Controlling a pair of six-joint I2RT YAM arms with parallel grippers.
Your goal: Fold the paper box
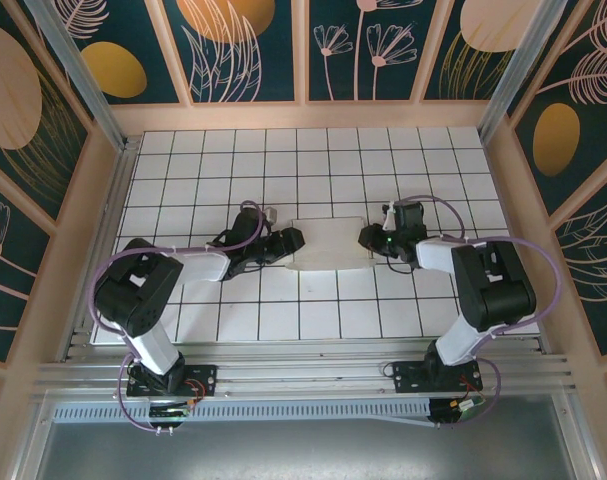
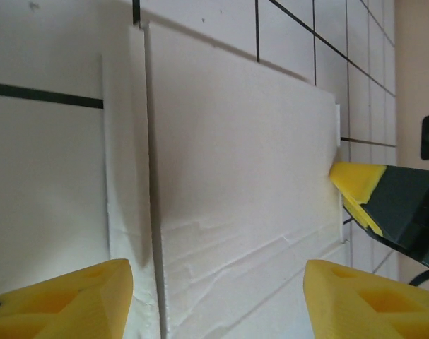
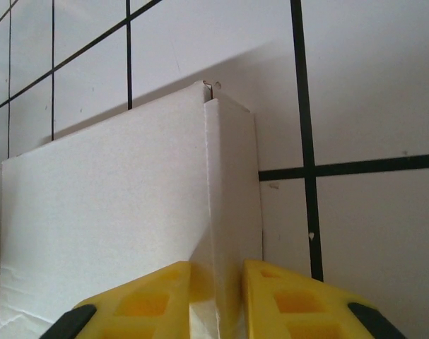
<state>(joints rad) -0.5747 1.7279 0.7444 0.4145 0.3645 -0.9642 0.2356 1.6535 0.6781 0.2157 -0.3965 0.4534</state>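
Pinching the narrow side flap (image 3: 232,198) of the white thin-cardboard paper box (image 1: 328,243) between its yellow fingers (image 3: 150,296), the right gripper (image 3: 215,272) is clamping it just ahead of its wrist. The left gripper (image 2: 215,282) is hanging released, jaws wide, with the box's opposite end lying flat between and ahead of its fingers on the white gridded table (image 1: 233,160). Folding well is, I judge, calling for the open gripper to be pressing the panel down while the flap is turning slowly along its crease
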